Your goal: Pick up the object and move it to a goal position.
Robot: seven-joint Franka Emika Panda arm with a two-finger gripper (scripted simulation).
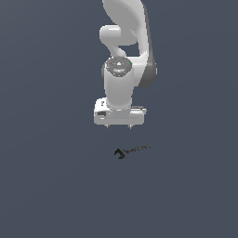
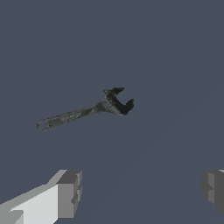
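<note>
A: Nearest the lens in the wrist view: the two grey block-shaped fingertips (image 2: 69,192), one with its pale white finger body cut by the frame edge, the other only partly in frame. The gripper (image 2: 140,192) is spread wide, with bare floor between the pads; nothing is pinched.

B: And the exterior view?

A: The gripper (image 1: 119,125) hangs from a white Franka arm (image 1: 122,56) in the upper centre of the frame. The arm's upper part runs off the top edge. Only two short stubs show beneath the white hand; the pads are too small to read there.

B: Object location?

A: An adjustable wrench (image 1: 132,150) lies flat on the floor (image 1: 46,186), just below centre in the exterior view, lower in the frame than the gripper and apart from it. The black forked end points toward the exterior view's left; the shaft slants up to the right.

B: Texture?

A: Thin grey speckled shaft, darker forked head, what looks like a small hole at the tail end. In the wrist view the wrench (image 2: 87,111) sits mid-frame, clear of both fingertips. Fine markings near the head are unreadable.

B: Surroundings?

A: Uniform matte slate-blue floor, with no seams or edges visible and open room on all sides of the wrench.
</note>
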